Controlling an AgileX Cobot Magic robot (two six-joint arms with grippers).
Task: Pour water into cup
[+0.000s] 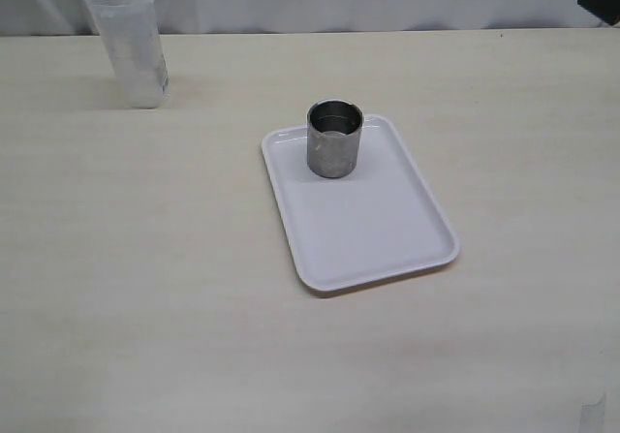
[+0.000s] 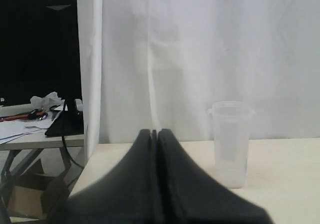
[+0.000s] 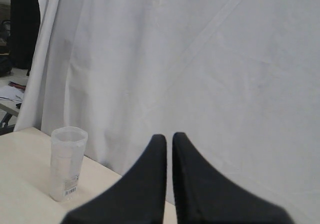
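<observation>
While the cup (image 1: 334,139) sits on the tray (image 1: 387,244), left hand (image 2: 156,132) pressed together, right hand (image 3: 169,136) closed, both empty, level.

You have 1 table (image 1: 145,288) to note: pale beige, faint wood grain, matte top, with 2 things resting directly on it. Item 1: a white rectangular tray (image 1: 373,244) with rounded corners and a raised rim lies flat a little right of the middle in the exterior view, its long sides skewed to the table's edges. Item 2: a translucent plastic beaker (image 1: 129,50) stands upright near the table's far edge at the left of that view, well apart from the tray, and the right wrist view shows a small printed label low on its wall.
</observation>
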